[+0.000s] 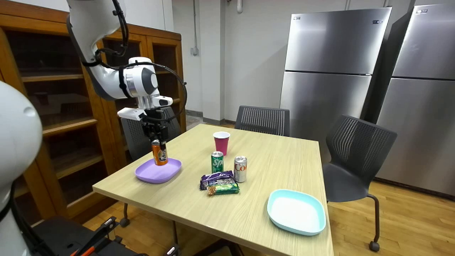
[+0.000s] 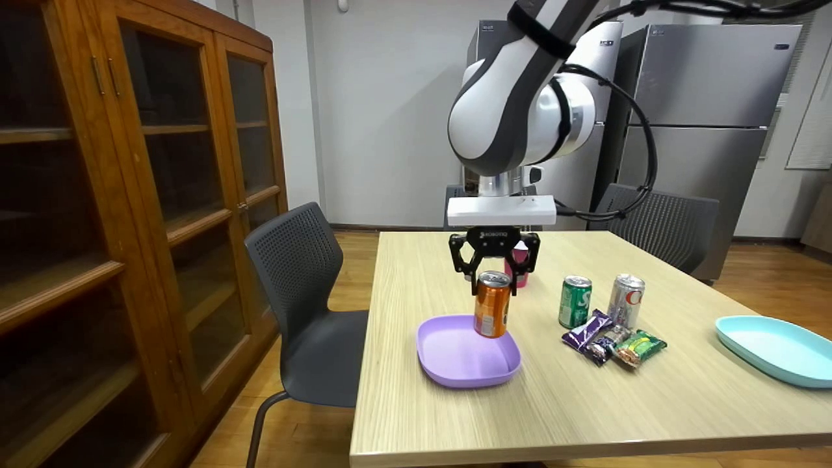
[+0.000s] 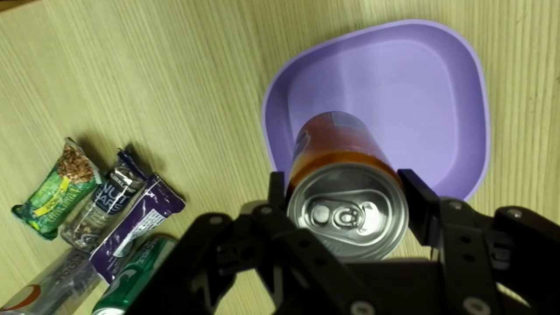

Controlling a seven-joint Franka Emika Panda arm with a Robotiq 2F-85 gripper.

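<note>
My gripper (image 3: 345, 192) is shut around an orange soda can (image 2: 492, 312), with a black finger against either side near its silver lid. In the wrist view the can's lid and pull tab face the camera. It stands nearly upright over a purple plate (image 3: 407, 100), close to one side of it. Both exterior views show the can over the plate's far part; whether its base touches the plate, I cannot tell. A green can (image 1: 217, 162), a silver can (image 1: 240, 169) and wrapped snack bars (image 1: 220, 183) are grouped to one side of the plate.
A red cup (image 1: 221, 144) stands farther back on the wooden table (image 1: 270, 160). A light blue tray (image 1: 296, 211) lies near the table's edge. Dark chairs (image 2: 305, 260) surround the table, and a glass-fronted wooden cabinet (image 2: 188, 260) is beside it.
</note>
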